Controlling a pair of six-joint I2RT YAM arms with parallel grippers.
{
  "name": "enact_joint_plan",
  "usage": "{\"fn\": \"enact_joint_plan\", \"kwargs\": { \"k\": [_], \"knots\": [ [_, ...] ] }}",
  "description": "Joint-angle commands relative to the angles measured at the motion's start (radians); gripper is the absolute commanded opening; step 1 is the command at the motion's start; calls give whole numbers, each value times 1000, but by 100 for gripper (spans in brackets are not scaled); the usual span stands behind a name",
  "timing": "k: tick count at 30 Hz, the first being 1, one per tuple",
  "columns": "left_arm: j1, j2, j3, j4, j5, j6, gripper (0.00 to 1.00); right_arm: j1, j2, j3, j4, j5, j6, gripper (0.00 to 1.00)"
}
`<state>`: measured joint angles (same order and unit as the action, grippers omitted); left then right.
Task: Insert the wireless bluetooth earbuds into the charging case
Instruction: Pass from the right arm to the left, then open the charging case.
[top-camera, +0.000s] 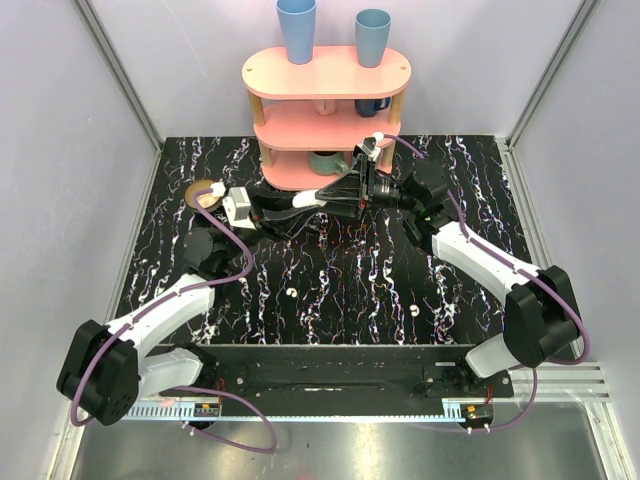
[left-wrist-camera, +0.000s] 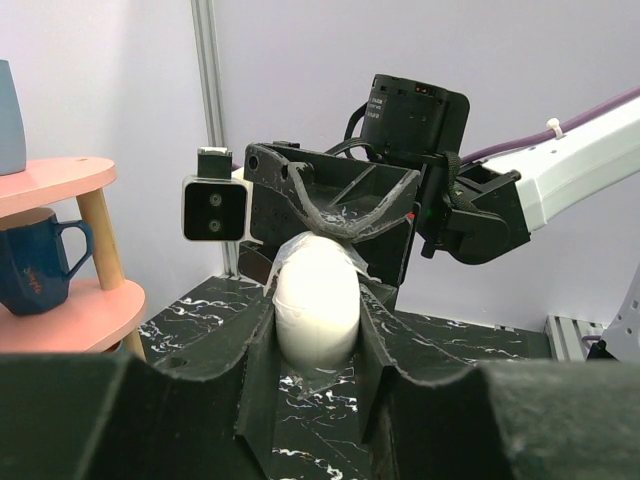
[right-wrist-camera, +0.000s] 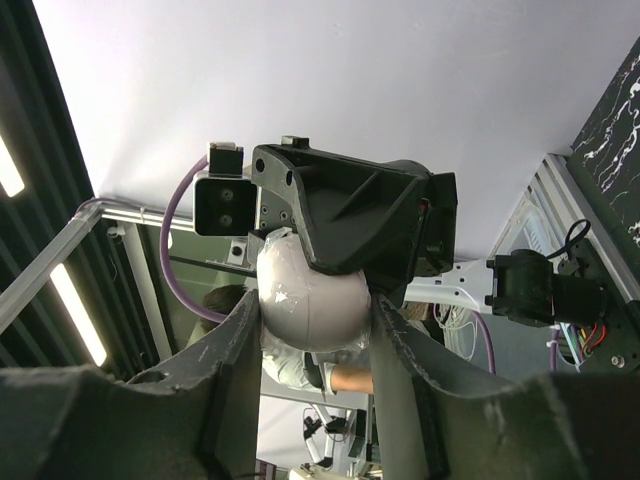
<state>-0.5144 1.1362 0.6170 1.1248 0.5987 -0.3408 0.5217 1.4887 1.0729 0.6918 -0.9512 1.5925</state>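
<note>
**Case gripped by both hands; earbuds not yet loaded**

Both hands meet over the counter (top-camera: 490, 190). The left hand (left-wrist-camera: 318, 330) pinches the charging case (left-wrist-camera: 316, 285) between its fingers. The right hand (right-wrist-camera: 315, 325) clamps the same case from the opposite end. The case appears shut.

One earbud (top-camera: 291, 294) lies on the counter nearer the robot than the left hand. The other earbud (top-camera: 415, 310) lies nearer the robot than the right hand.

Judged step: opening the lid. Next, one hand must let go and fetch an earbud while the other steadies the case.

charging case (left-wrist-camera: 316, 300) before shelf (top-camera: 335, 68), earbuds (top-camera: 291, 293) nearer, on table (top-camera: 350, 270)
</note>
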Motion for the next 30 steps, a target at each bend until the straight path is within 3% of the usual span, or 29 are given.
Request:
{"fn": "enact_joint_plan", "kwargs": {
  "k": [1,2,7,9,11,14,17,25,30],
  "knots": [
    [-4,4,38,46,-1,13,12,11,-1,7,52,-9,6,17],
    [-4,4,39,41,3,17,1,11,-1,7,52,-9,4,20],
    [-6,-4,36,6,4,37,0,9,-18,5,31,0,-37,57],
    [-6,-10,24,-5,-8,45,0,11,-33,24,-71,20,-136,64],
    [-6,-27,17,-16,-14,49,0,11,-68,68,-200,41,-240,68],
    [-6,-49,4,-39,-28,56,0,9,-120,158,-601,129,-494,74],
    [-6,-65,-10,-51,-36,60,0,11,-163,208,-763,219,-656,79],
    [-6,-95,-20,-98,-45,65,0,11,-231,223,-856,342,-808,86],
    [-6,-99,0,-132,-34,56,0,12,-242,286,-1044,448,-992,86]
  ]
}}
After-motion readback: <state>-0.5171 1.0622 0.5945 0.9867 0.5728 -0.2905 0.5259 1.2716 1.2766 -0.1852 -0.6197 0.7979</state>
